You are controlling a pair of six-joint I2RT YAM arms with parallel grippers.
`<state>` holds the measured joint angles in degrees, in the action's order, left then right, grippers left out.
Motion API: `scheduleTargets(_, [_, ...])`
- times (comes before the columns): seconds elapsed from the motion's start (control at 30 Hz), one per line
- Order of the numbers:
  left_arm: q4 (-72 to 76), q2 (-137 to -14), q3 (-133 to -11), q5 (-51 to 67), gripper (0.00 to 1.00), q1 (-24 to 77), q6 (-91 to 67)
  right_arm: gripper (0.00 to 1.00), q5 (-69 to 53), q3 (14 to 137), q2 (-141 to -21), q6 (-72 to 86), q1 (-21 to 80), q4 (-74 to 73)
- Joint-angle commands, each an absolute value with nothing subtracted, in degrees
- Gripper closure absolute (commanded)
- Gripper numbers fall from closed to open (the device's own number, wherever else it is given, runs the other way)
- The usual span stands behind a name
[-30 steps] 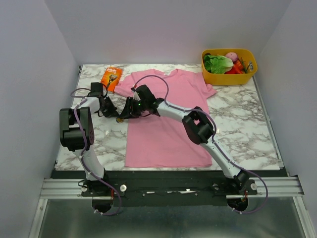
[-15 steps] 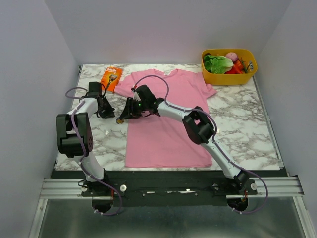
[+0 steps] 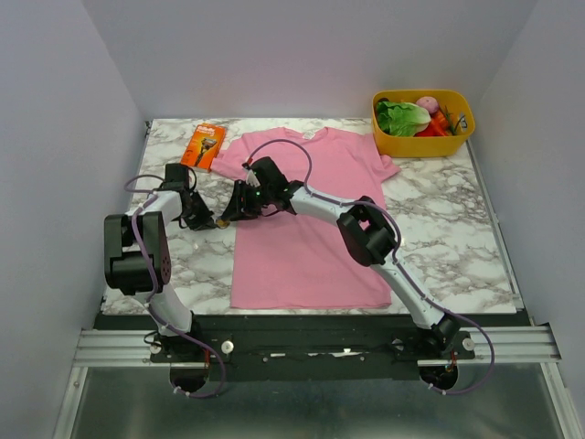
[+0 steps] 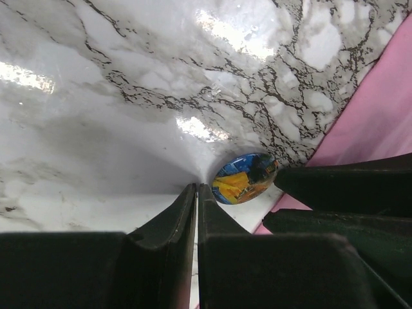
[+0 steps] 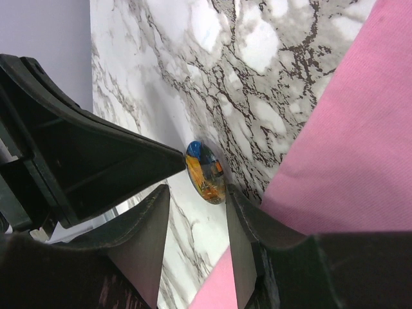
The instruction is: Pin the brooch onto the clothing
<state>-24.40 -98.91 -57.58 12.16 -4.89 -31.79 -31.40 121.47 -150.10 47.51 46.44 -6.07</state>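
The brooch (image 3: 220, 222) is a small round disc with a blue and orange picture. It lies on the marble just left of the pink T-shirt's (image 3: 311, 219) left edge. My left gripper (image 3: 207, 219) is shut with nothing in it, and in the left wrist view its tips (image 4: 196, 188) sit right beside the brooch (image 4: 244, 178). My right gripper (image 5: 196, 196) stands open over the shirt's edge (image 5: 347, 148). The brooch (image 5: 206, 172) lies just past its fingertips, close to the right finger (image 5: 238, 206), and is not gripped.
An orange rectangular package (image 3: 205, 144) lies at the back left, near the shirt's sleeve. A yellow bin (image 3: 420, 146) of vegetables stands at the back right corner. Grey walls enclose the marble table (image 3: 439, 238) on three sides.
My left gripper has moved a little toward the front of the table, bringing its shut tips up against the brooch. The right arm and the brooch have stayed put.
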Motion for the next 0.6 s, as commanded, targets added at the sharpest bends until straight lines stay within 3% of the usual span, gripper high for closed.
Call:
scheduleTargets(0.0, [-23.03, -100.46, -55.63, 14.32, 0.86, -4.66, -32.34, 0.51, -31.82, 119.09, -149.59, 46.06, 47.55, -11.16])
scheduleTargets(0.23, [-23.29, -101.07, -56.34, 14.77, 0.87, -4.57, -31.91, 0.56, -31.99, 120.50, -150.73, 46.67, 47.72, -11.16])
scheduleTargets(0.57, [-27.16, -100.90, -59.94, 11.95, 0.87, -4.83, -30.94, 0.54, -27.77, 119.18, -148.36, 45.88, 47.72, -12.39])
